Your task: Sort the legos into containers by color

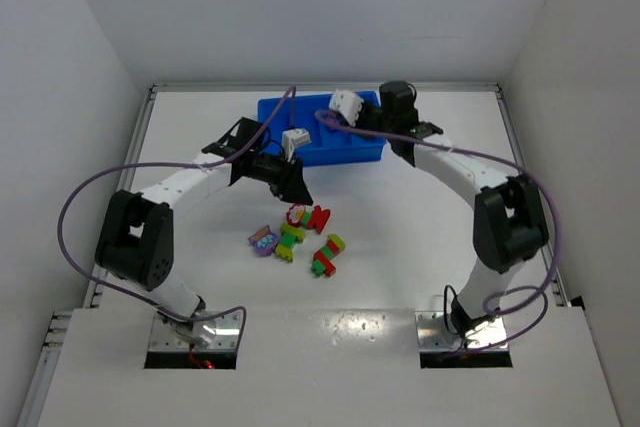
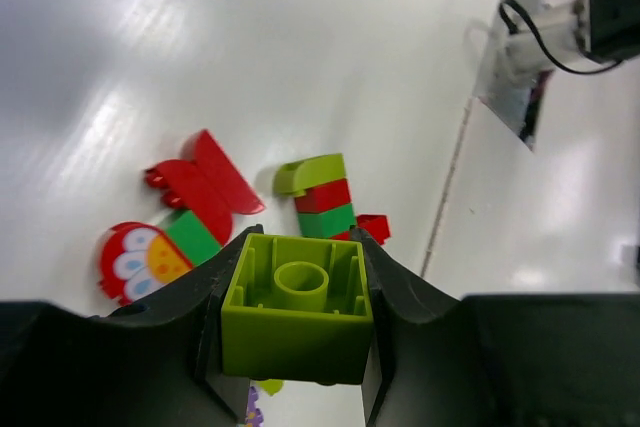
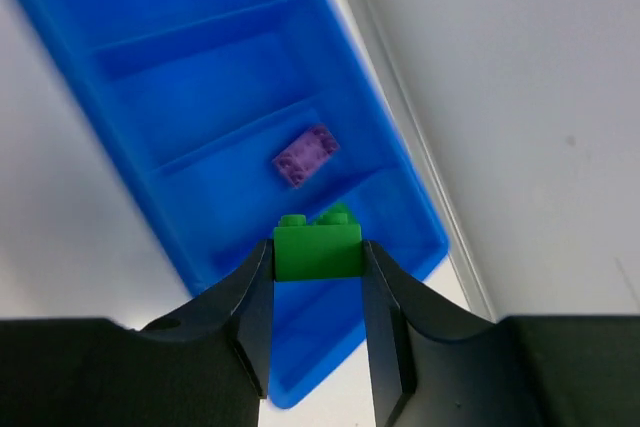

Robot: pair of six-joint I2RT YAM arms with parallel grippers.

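L jaws clenched on lime brick above loose legos on table; R jaws clenched on green brick over tray. Bricks likely light, rigid, slick: grip flat side walls.

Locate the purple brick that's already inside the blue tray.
In the right wrist view, the purple brick lies flat in the blue tray, one compartment in from the end nearest the camera. It is just beyond the green brick held by the right gripper.
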